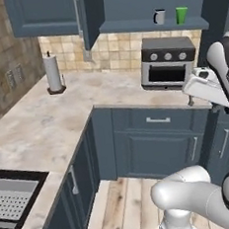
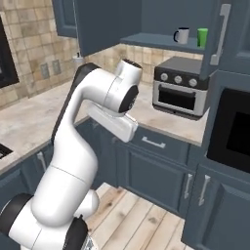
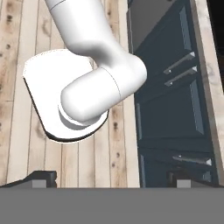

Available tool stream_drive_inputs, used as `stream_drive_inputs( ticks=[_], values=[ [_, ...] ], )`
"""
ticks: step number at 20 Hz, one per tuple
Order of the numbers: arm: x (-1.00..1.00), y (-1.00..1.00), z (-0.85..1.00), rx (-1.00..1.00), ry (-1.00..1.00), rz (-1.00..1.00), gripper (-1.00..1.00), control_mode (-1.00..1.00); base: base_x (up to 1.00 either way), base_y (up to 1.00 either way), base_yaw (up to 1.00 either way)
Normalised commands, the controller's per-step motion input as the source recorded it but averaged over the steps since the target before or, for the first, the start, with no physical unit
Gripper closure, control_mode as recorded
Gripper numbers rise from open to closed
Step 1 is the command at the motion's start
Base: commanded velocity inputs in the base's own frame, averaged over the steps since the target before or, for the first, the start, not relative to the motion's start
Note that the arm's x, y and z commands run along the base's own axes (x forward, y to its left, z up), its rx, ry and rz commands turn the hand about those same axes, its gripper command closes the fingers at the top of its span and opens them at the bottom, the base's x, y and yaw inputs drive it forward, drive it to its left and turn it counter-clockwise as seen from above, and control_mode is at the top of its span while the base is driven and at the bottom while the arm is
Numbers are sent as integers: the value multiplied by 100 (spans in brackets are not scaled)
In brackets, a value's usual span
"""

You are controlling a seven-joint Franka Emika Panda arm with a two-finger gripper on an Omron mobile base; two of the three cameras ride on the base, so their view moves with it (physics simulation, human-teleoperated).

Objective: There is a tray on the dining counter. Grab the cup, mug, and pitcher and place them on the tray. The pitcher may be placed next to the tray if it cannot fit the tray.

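We see the mug [image 1: 159,16] and the cup [image 1: 181,15] side by side on the open cabinet shelf [image 1: 152,24] above the toaster oven [image 1: 167,62] — the gripper [image 3: 111,178] spread wide, empty, over bare floor [image 3: 17,87].

A glossy white arm [image 2: 73,161] of rounded, tubular segments is seen, joined by dark grey joint caps; a flat white block forms the hand [image 2: 113,124].

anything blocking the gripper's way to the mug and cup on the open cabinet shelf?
Nothing visibly does. The mug and cup stand side by side on the open shelf above the toaster oven, cabinet door swung aside. The gripper is open, pointing down at the floor.
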Motion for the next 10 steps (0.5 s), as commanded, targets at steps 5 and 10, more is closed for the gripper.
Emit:
stream_drive_inputs(
  ticks=[5,10],
  values=[
    [0,0,0,0,0,0,-100,100,57,6,-32],
    [0,0,0,0,0,0,-100,100,62,24,-33]
  ],
)
